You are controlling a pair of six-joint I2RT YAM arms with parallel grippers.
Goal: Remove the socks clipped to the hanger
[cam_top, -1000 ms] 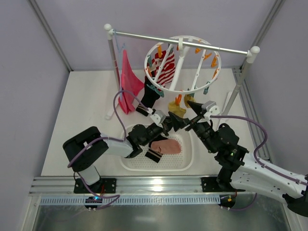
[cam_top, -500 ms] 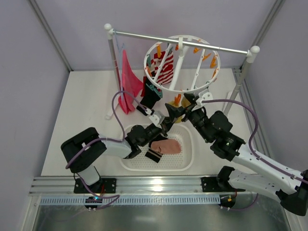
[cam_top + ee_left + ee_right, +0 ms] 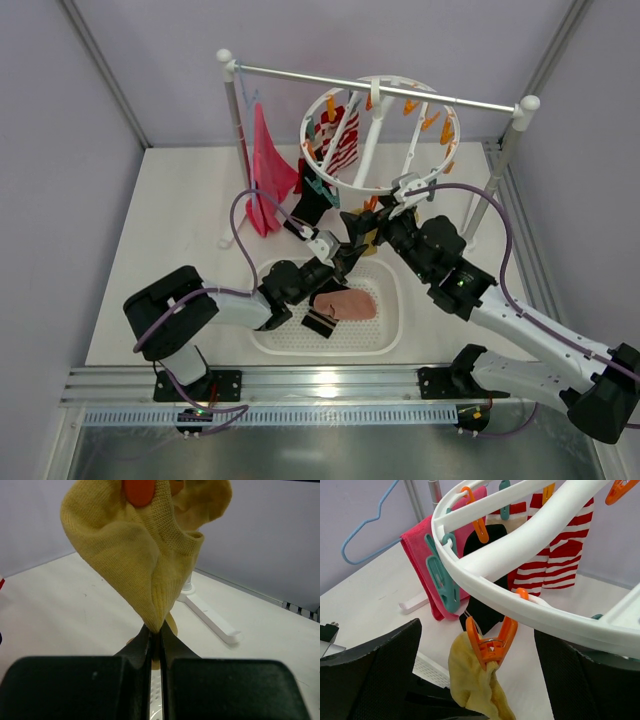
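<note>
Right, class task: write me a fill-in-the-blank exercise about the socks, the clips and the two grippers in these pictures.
1. The hanging fabric sock pinched at its lower tip by the left gripper is mustard ____.
2. It hangs from a small plastic clip coloured ____.
3. The right gripper stands ____, one finger on either side of that clip.
4. The loose fabric sock in the white perforated plastic basket is pale ____.

Missing words: yellow; orange; open; pink.
</note>
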